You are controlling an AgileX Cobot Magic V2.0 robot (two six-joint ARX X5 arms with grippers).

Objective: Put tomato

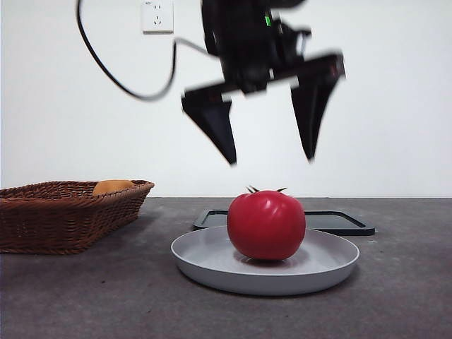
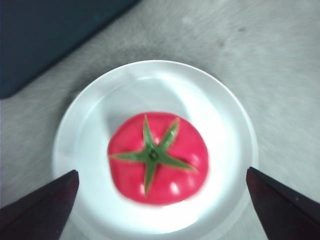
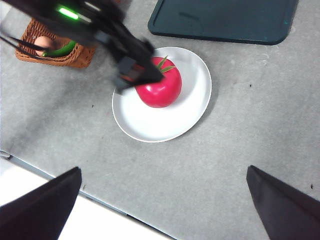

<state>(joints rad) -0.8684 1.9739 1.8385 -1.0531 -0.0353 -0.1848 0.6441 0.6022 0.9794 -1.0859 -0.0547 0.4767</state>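
Item: round glossy red tomato (image 1: 266, 224) with green calyx, resting upright on a shallow white round plate (image 1: 205, 265) at mid-worktop (image 1: 85, 296). Left gripper (image 1: 270, 160) hangs directly above it, jaws spread wide, clear of the fruit and holding nothing. Right gripper (image 3: 162, 202) waits high over the near worktop, jaws wide, empty. Step, as judged: either approach for a grasp or release just completed; which cannot be told. A pick would call for a straight descent astride the fruit, then closing. Front view alone shows the gap between jaws and calyx; right wrist view alone shows a green vegetable in the woven brown wicker basket (image 3: 75, 56) at far left; each view shows part of the dark flat tray (image 3: 225, 20) beyond the plate.
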